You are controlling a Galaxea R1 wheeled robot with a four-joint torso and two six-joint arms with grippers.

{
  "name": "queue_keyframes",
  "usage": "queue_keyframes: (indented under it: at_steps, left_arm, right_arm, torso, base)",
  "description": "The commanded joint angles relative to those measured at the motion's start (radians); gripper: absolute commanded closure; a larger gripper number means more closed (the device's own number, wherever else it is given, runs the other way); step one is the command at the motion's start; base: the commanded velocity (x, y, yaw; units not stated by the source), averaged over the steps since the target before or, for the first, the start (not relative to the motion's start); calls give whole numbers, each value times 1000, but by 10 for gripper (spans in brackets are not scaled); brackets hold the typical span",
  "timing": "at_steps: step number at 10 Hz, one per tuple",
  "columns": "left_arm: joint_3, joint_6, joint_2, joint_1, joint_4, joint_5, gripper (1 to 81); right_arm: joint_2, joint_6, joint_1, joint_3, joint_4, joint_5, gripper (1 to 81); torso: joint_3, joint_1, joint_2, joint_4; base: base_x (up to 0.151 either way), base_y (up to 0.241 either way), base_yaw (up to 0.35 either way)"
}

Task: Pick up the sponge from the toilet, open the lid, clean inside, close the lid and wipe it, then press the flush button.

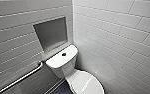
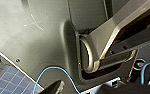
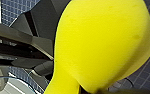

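Right wrist view shows your right gripper (image 3: 87, 90) pinching the sponge (image 3: 101, 42) at 6 o'clock; it looks soft and light, so squeeze gently.

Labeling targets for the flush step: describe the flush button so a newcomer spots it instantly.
Find the white toilet in the tiled corner, below the wall niche. On its flat tank top, the flush button is the small round spot, the only dark mark there.
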Motion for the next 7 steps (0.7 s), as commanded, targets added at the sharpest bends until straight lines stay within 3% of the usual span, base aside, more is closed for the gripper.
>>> queue_keyframes:
  at_steps: [1, 3, 5, 7]
  left_arm:
    - [1, 9, 4, 3, 1, 80, 10]
    - [-8, 7, 9, 3, 1, 79, 10]
    - [-31, 9, 21, 3, 1, 79, 10]
    - [-60, 9, 38, 3, 1, 79, 10]
  right_arm:
    - [51, -2, -22, -75, -36, -67, 811]
    - [93, -1, -22, -128, -61, -73, 811]
    - [116, -1, -22, -162, -61, -73, 811]
    - [127, -1, -22, -172, -61, -73, 811]
  torso:
    - [0, -63, 97, 0]
    - [1, -109, 169, 0]
    - [103, -154, 238, 0]
    - [152, -193, 298, 0]
  base:
    - [0, 0, 0]
    - [0, 0, 0]
    - [0, 0, 0]
    - [0, 0, 0]
